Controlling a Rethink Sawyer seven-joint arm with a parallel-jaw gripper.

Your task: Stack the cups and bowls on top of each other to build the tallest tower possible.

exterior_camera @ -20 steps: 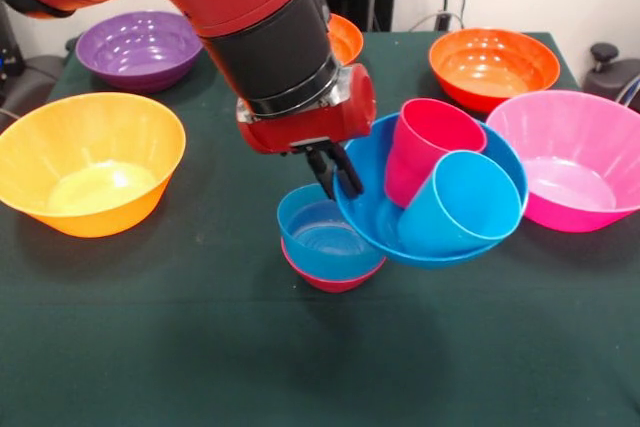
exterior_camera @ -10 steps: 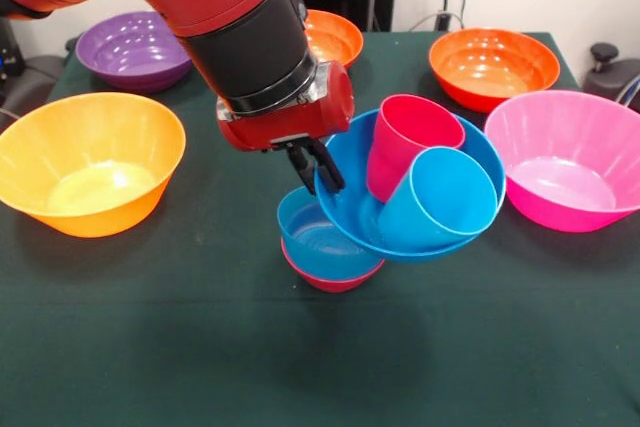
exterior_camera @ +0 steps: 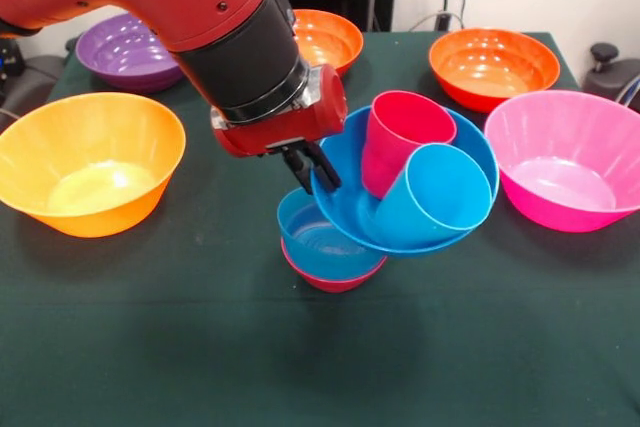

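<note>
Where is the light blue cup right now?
In the front view, the light blue cup lies tipped inside the mid-sized blue bowl, beside the red cup, just left of the pink bowl.

Two cups are seated, tilted, in a mid-sized bowl, whose left rim is apparently gripped by the tool. Two nested small bowls are located below it on the counter. Large bowls are positioned at left and right.
</note>
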